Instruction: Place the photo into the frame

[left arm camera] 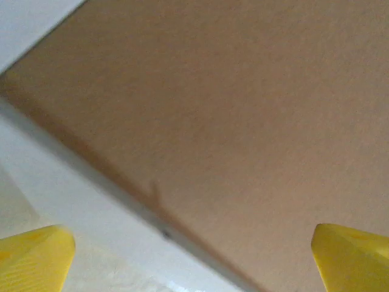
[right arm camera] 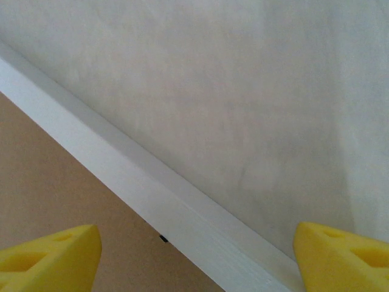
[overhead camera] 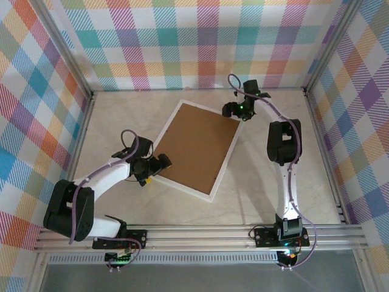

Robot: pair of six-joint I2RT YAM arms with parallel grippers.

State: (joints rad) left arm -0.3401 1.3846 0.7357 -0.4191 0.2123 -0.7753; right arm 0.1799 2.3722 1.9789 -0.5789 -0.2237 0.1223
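Top external view: the frame (overhead camera: 227,161) lies flat in the middle of the table (overhead camera: 121,115), turned at an angle, with its back side up; a brown backing board (overhead camera: 197,149) sits inside its white border. The left gripper (overhead camera: 159,164) is low at the near left edge of the frame, just at the border; the right gripper (overhead camera: 234,109) is at the far right corner of the frame; from this height I cannot tell how their jaws stand.

Left wrist view: the left gripper (left arm camera: 194,261) is released, with its two yellow fingertips (left arm camera: 33,258) wide apart at the bottom corners of the picture and nothing pinched between them; below it the backing board (left arm camera: 243,121) takes most of the picture, and the white border of the frame (left arm camera: 91,207) runs diagonally from the left side down to the bottom edge.

Right wrist view: the right gripper (right arm camera: 194,258) is also released, its yellow fingertips (right arm camera: 48,258) far apart and holding nothing; the white border of the frame (right arm camera: 152,194) crosses diagonally between them; the backing board (right arm camera: 48,182) is at the lower left of this border, and the pale table (right arm camera: 243,91) is at the upper right.
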